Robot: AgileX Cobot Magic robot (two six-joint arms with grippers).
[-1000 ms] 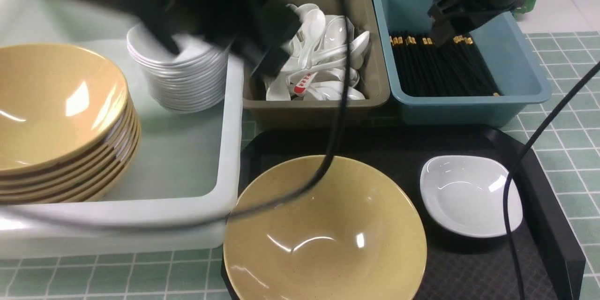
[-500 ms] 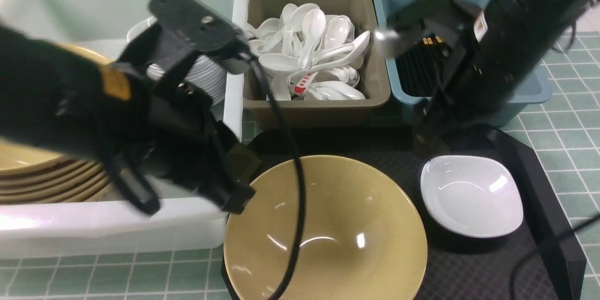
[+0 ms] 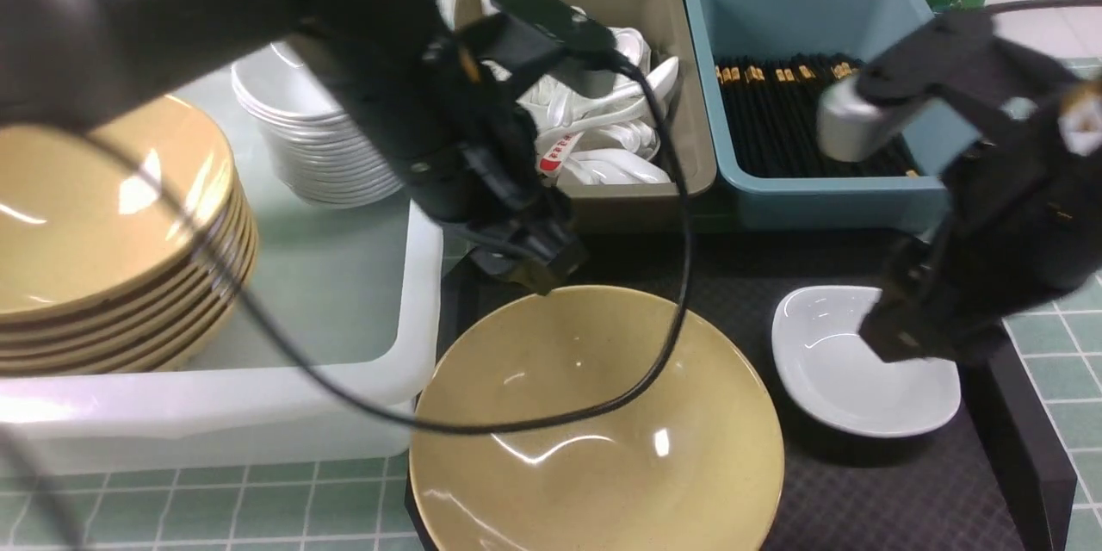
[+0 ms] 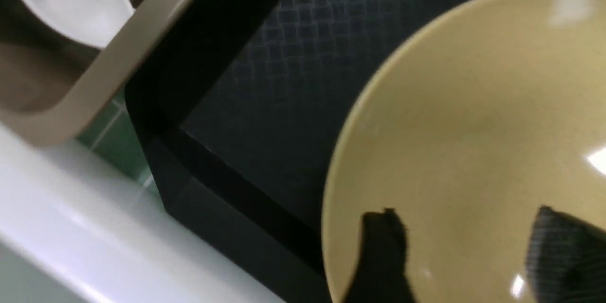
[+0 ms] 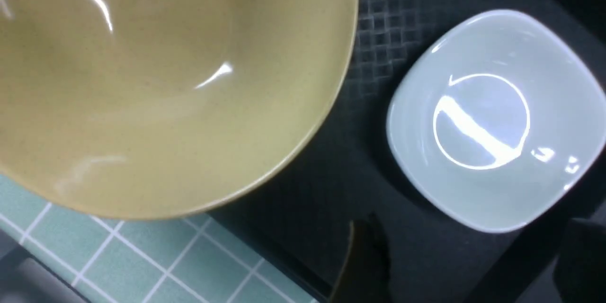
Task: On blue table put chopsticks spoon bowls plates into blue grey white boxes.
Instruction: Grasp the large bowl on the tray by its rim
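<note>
1. Front: the left arm has come down over the black tray [image 3: 861, 491] and the right has moved level over it. The left gripper [image 3: 538, 263] is at the bowl [image 3: 594, 422]'s far rim and the right gripper [image 3: 900, 336] is over the plate [image 3: 848, 383]. I judge these the last pieces to box.
2. Left wrist: fingers [image 4: 383, 246] spread and empty above the bowl, which sits mouth up. It is round, so no long axis.
3. Right wrist: fingers [image 5: 364, 260] wide apart, holding nothing. The plate sits mouth up just beside the bowl, with no clear long axis.

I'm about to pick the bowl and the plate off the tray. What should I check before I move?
1. Left gripper open: ok, jaws apart over the bowl.
2. Right gripper open: ok, above the plate.
3. Bowl empty: ok.
4. Plate empty and apart from bowl: ok.
5. Cable clear of bowl: cannot tell; it hangs across the bowl in the front view.
</note>
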